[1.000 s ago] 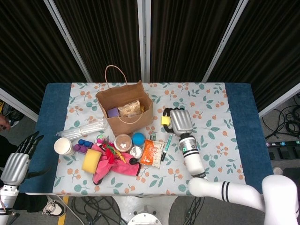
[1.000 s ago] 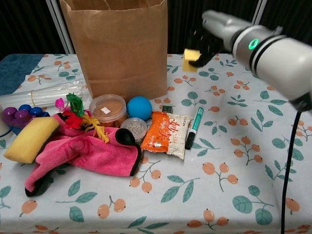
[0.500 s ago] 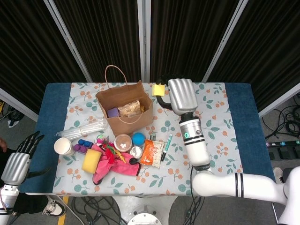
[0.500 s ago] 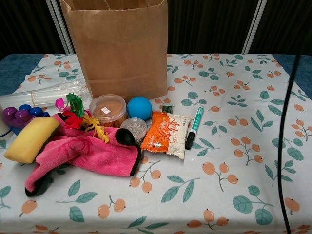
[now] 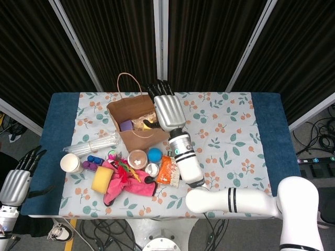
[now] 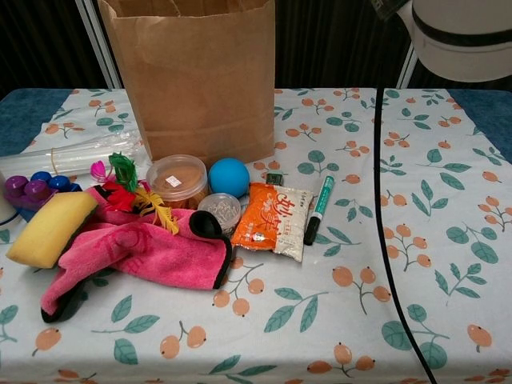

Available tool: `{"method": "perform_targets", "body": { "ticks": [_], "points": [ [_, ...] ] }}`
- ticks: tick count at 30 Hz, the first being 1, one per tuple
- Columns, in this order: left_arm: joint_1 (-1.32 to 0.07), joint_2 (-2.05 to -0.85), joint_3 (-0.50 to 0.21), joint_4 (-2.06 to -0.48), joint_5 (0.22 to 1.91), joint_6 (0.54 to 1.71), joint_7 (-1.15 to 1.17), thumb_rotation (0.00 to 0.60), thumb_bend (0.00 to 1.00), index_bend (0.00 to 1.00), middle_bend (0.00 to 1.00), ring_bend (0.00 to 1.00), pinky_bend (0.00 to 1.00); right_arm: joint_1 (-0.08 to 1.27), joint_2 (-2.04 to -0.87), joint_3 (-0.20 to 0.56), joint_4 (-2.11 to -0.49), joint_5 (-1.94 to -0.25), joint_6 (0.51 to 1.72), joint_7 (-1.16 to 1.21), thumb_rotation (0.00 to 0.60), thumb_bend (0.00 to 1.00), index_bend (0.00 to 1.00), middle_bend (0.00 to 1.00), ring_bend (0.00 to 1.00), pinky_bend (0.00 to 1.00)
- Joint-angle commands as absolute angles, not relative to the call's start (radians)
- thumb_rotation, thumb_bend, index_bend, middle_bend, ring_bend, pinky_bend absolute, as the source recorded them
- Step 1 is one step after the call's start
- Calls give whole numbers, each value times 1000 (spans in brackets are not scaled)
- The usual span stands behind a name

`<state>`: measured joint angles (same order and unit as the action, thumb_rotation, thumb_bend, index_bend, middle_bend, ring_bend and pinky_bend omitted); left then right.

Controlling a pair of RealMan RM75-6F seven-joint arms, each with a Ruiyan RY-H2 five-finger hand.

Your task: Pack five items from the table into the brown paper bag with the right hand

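Over the open mouth of the brown paper bag [image 5: 138, 125], at the table's back, a little left of the middle, the right hand [image 5: 168, 111] hovers palm down; something yellow shows under it, but whether the fingers grip it I cannot tell. This looks like the drop step: release, then reach for another item, perhaps the blue ball [image 5: 154, 155].

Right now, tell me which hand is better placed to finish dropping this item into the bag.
The right hand: it hovers over the brown paper bag opening. The left hand sits off the table's left edge, away from the bag.
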<state>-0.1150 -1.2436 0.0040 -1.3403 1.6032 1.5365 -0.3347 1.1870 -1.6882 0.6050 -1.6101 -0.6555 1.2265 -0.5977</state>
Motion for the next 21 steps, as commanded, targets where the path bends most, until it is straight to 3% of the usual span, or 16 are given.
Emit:
{"method": "perform_targets", "body": {
  "ticks": [1,6,9,16,21],
  "points": [
    [-115,-1246,6,-1341,1606,1536,-334,600,61,111,100,63,159,1167,-1671,595,-1618,-701,1220,-547,600,0,18,45,0,0],
    [-111,-1248,12,-1344,1609,1537,-328,600,60,111,99,63,158,1095,-1583,581,-1755,-771,1275,-523,600,0,14,57,0,0],
    [-113,-1249,13,-1349,1612,1536,-324,600,60,111,100,63,158,1005,-1476,534,-1881,-863,1328,-521,600,0,14,102,0,0],
    [-128,-1258,16,-1363,1628,1523,-305,600,61,111,100,62,159,724,-1190,322,-2087,-994,1377,-462,600,0,14,163,0,0],
    [-141,-1261,15,-1372,1636,1511,-284,600,61,111,100,62,159,576,-1042,139,-2088,-1100,1337,-409,600,0,63,141,0,0]
  ]
}}
